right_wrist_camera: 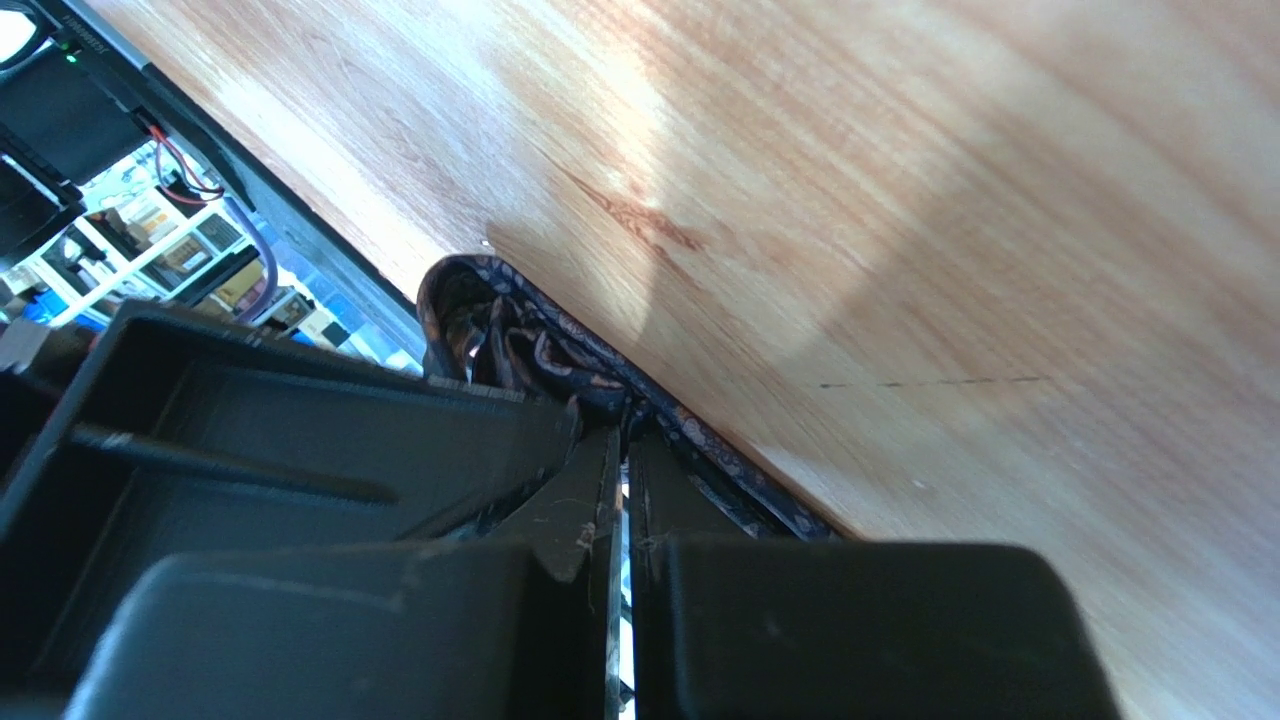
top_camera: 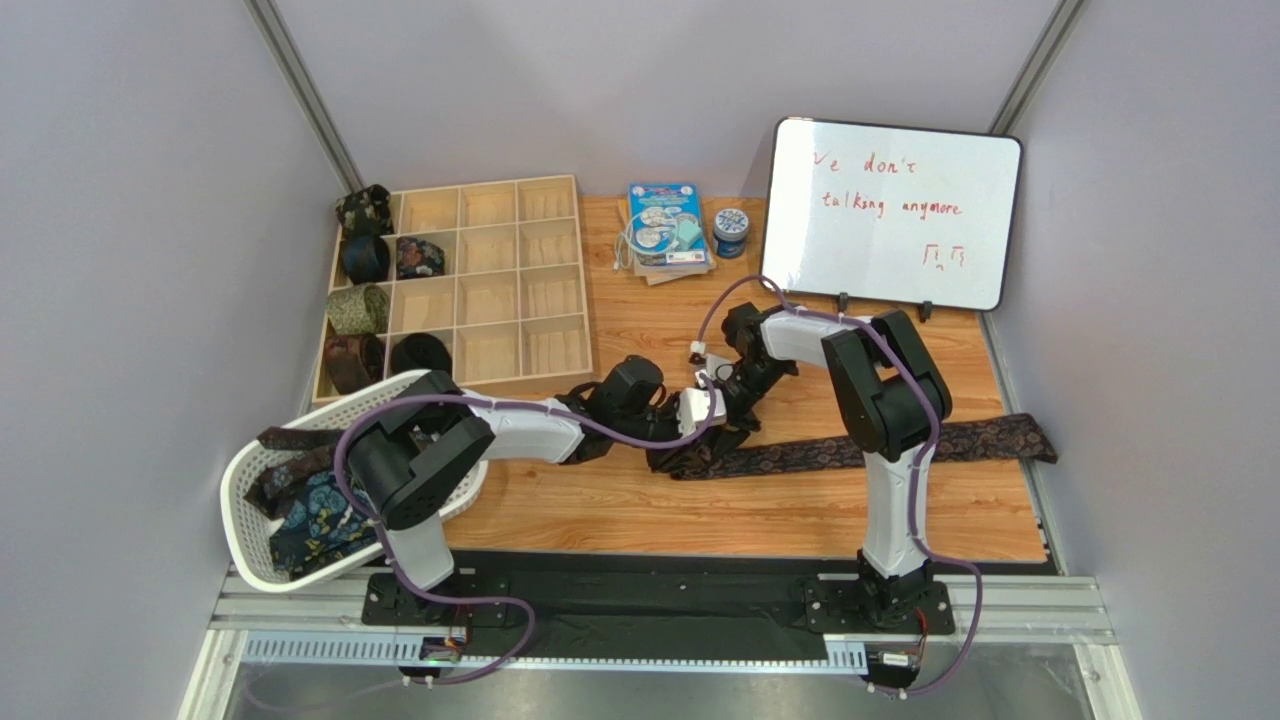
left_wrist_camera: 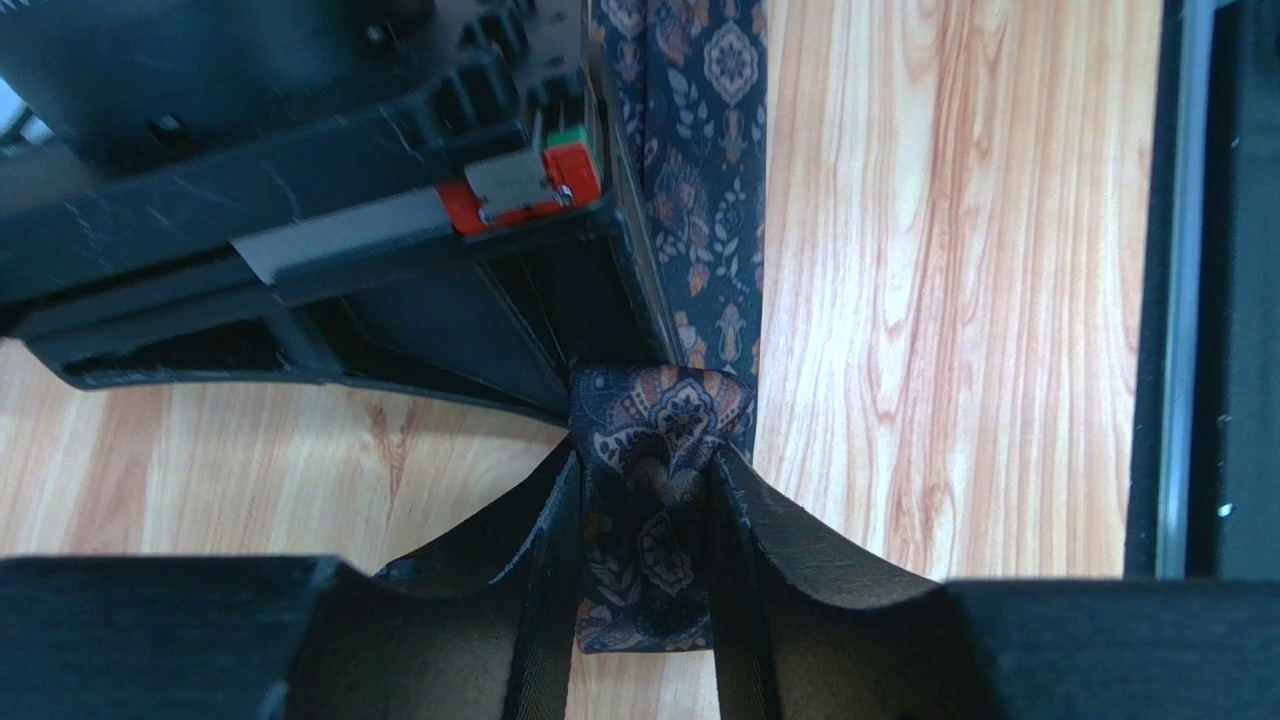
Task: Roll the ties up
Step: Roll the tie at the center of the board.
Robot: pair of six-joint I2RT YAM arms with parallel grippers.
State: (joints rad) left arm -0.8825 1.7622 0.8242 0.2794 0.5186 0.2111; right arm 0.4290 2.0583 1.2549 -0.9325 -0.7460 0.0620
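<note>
Overhead view faces down; both wrist views closely share the tie [left_wrist_camera: 661, 450].

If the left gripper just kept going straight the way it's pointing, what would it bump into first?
Probably the right gripper, whose black body sits just beyond the left gripper and the tie it pinches. Depth is hard to judge, but they look nearly touching.

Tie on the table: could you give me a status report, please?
Left gripper shut on tie, folded end. Right gripper shut beside the fold, grip unclear. Remainder lies flat, unrolled.
</note>
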